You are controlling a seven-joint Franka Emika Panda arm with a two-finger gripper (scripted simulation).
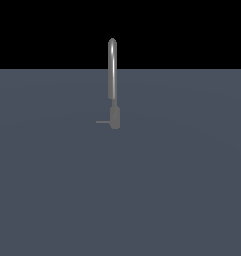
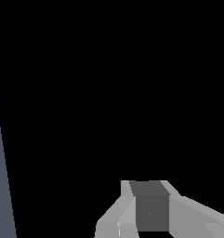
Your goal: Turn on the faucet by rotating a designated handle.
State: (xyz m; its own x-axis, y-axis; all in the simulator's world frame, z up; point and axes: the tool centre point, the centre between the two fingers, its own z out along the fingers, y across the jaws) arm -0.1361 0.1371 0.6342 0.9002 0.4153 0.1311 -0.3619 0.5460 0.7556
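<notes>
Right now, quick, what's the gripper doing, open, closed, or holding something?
Gripper: cannot be told whether it is open or closed; only part of it shows in the wrist view, with no faucet or handle near it.

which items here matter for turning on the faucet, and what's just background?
Job items:
- faucet, tall arched spout on a thicker base
- handle, thin rod sticking out of the base toward the exterior view's left
- gripper, seen only in the wrist view

Background:
- grey floor
</notes>
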